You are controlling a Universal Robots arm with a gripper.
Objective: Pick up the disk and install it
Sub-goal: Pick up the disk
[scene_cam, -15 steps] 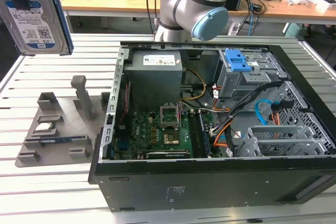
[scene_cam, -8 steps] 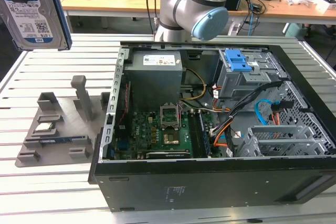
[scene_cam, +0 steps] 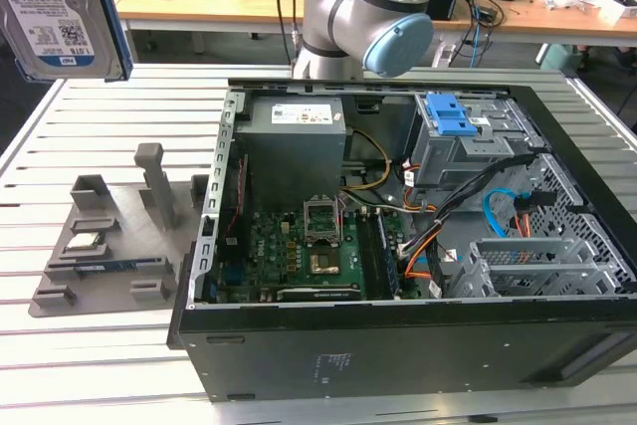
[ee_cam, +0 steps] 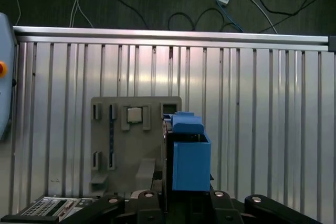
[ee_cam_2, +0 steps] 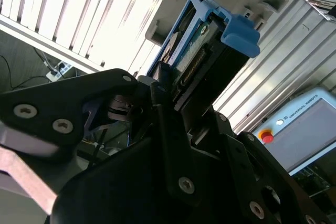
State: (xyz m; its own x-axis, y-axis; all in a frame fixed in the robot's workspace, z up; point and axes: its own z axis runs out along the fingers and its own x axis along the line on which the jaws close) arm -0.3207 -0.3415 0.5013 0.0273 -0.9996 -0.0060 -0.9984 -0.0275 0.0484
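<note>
The disk, a silver drive with a white-and-blue label and blue side rails, hangs high at the exterior view's far left, well above the table. In both wrist views the disk stands edge-on between the black fingers of my gripper, which is shut on it. Below the disk lies the grey holder plate. The open computer case sits to the exterior view's right, with a grey drive cage and blue latch inside.
The grey holder plate keeps a small square silver chip and upright posts. The arm's base rises behind the case. Cables cross the case interior. A teach pendant with a red button lies on the slatted table.
</note>
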